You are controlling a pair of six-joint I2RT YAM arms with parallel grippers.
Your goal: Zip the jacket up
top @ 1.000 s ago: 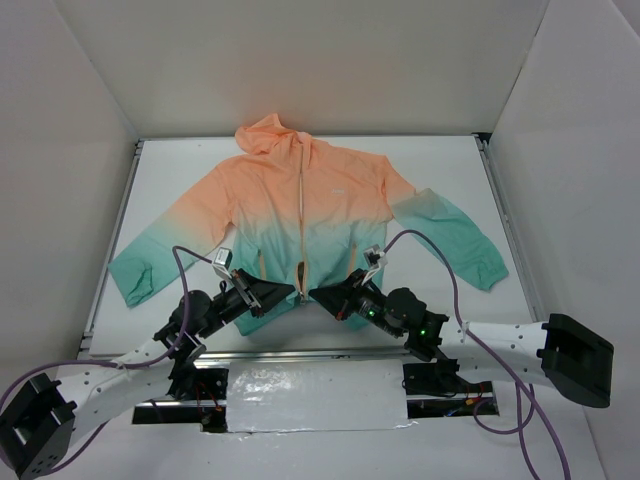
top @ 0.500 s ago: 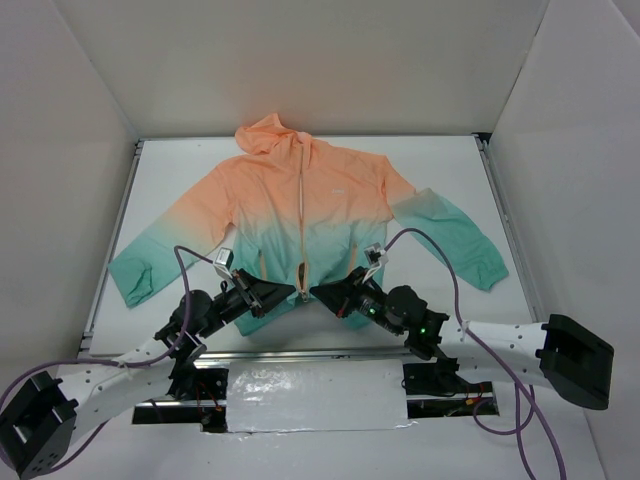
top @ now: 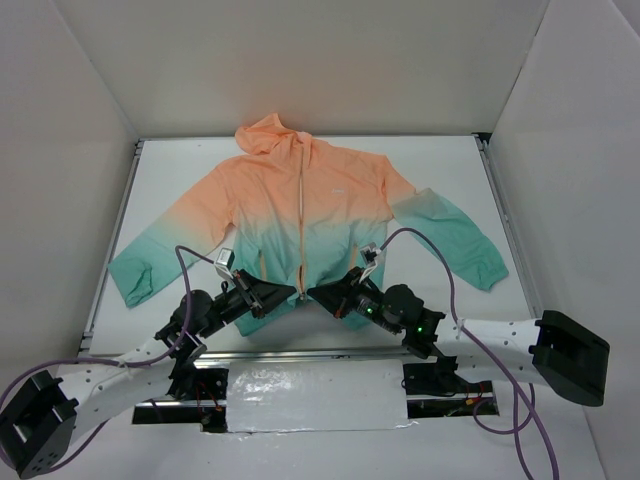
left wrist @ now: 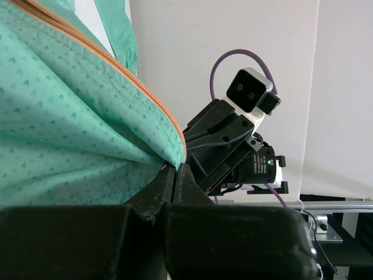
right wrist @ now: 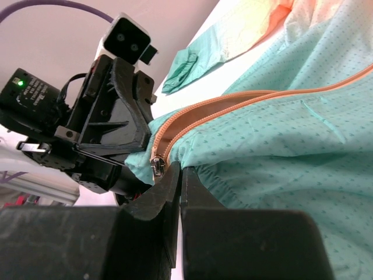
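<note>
Top external: jacket (top: 300,215) lies on white, walled table (top: 440,160).

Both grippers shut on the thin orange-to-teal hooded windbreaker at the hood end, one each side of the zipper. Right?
Not the hood end. The left gripper and right gripper are shut on the thin orange-to-teal hooded windbreaker at its teal hem end, one each side of the zipper. The top external view shows it; the orange hood lies far from both.
</note>
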